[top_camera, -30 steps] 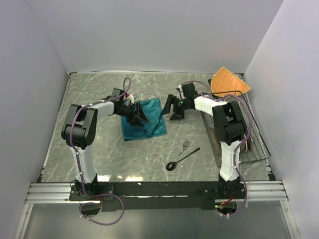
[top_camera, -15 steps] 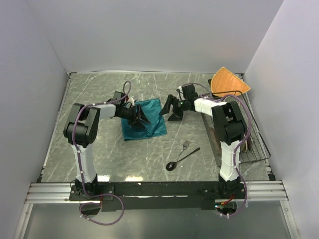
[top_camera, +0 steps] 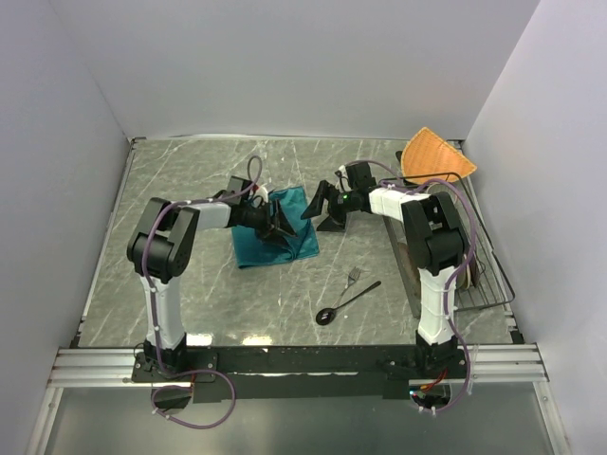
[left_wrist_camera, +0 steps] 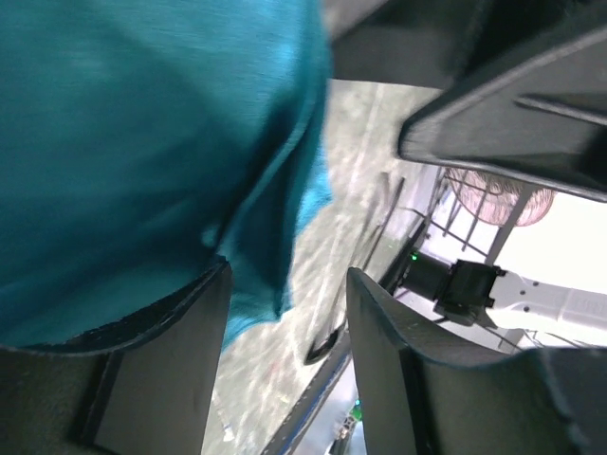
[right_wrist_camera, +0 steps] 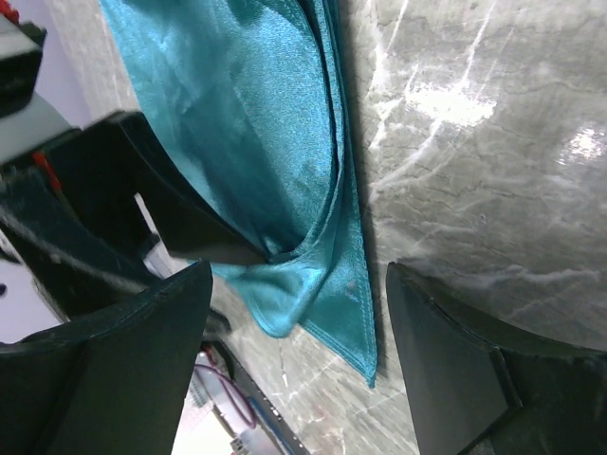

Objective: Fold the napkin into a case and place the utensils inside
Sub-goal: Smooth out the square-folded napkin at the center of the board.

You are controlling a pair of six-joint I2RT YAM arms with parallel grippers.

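The teal napkin (top_camera: 273, 237) lies folded on the marble table, left of centre. My left gripper (top_camera: 282, 220) is low over its middle with jaws apart. In the left wrist view the napkin (left_wrist_camera: 142, 142) lies beyond the fingers (left_wrist_camera: 161, 370), and nothing is pinched in the left gripper (left_wrist_camera: 289, 284). My right gripper (top_camera: 321, 203) hovers open at the cloth's right edge. In the right wrist view the right gripper (right_wrist_camera: 299, 275) straddles the napkin's (right_wrist_camera: 256, 123) near corner. The silver fork (top_camera: 353, 276) and dark spoon (top_camera: 346, 303) lie apart from it, nearer the front.
An orange fan-shaped cloth (top_camera: 436, 156) sits at the back right corner. A wire rack (top_camera: 479, 280) with plates stands along the right edge, behind the right arm. Grey walls close in the table on three sides.
My left gripper has slid right across the napkin toward its right edge, and the forearm has stretched out flatter. The right gripper has barely shifted. Fork and spoon are unmoved.
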